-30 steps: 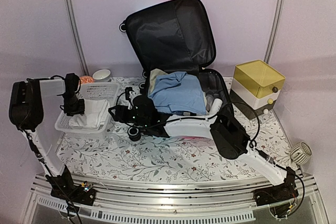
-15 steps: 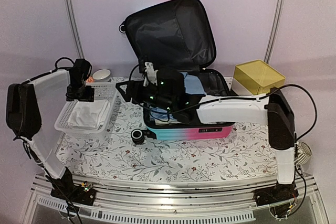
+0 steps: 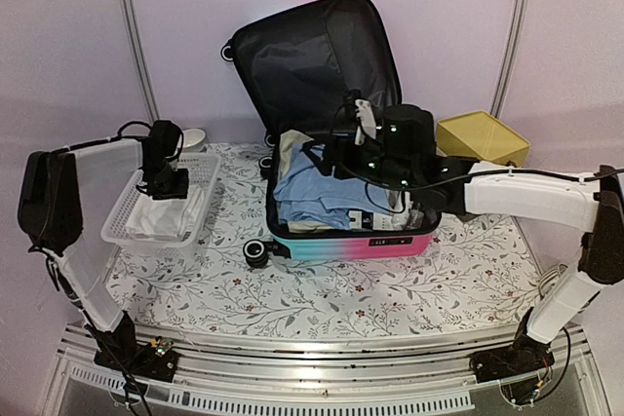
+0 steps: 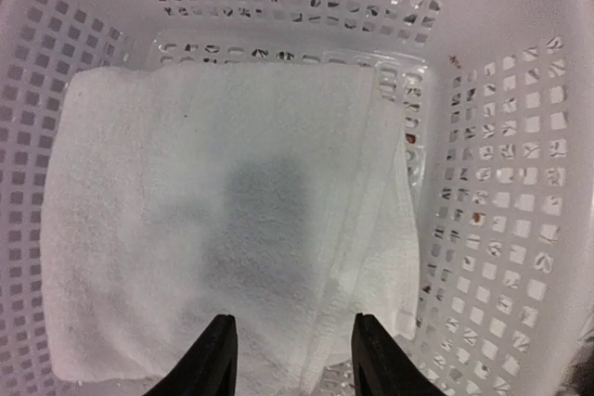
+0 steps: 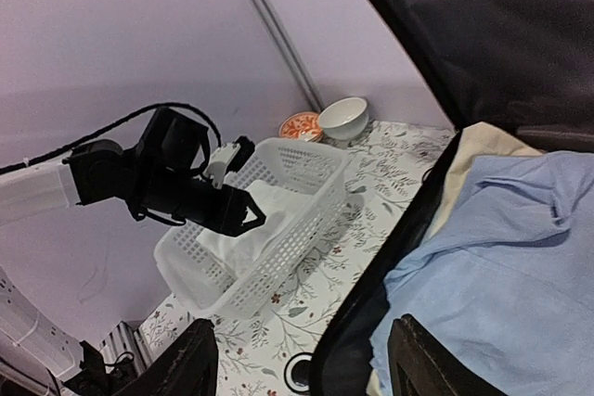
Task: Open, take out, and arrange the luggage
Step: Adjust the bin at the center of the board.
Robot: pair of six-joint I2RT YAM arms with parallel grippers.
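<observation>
The luggage, pink-to-turquoise, lies open on the table with its black-lined lid standing up behind. A blue garment lies on top inside, over a cream one; the blue one also shows in the right wrist view. My right gripper hovers above the suitcase's back part, open and empty, and it also shows in its wrist view. My left gripper hangs open and empty just above a folded white towel in the white basket.
The white basket stands left of the suitcase, with a white bowl and a small orange dish behind it. A yellow-topped box stands at the right, behind my right arm. Walls close off the back.
My right gripper has swung from the suitcase's left front to above its back part. My left gripper has shifted within the basket and now sits over the towel.
</observation>
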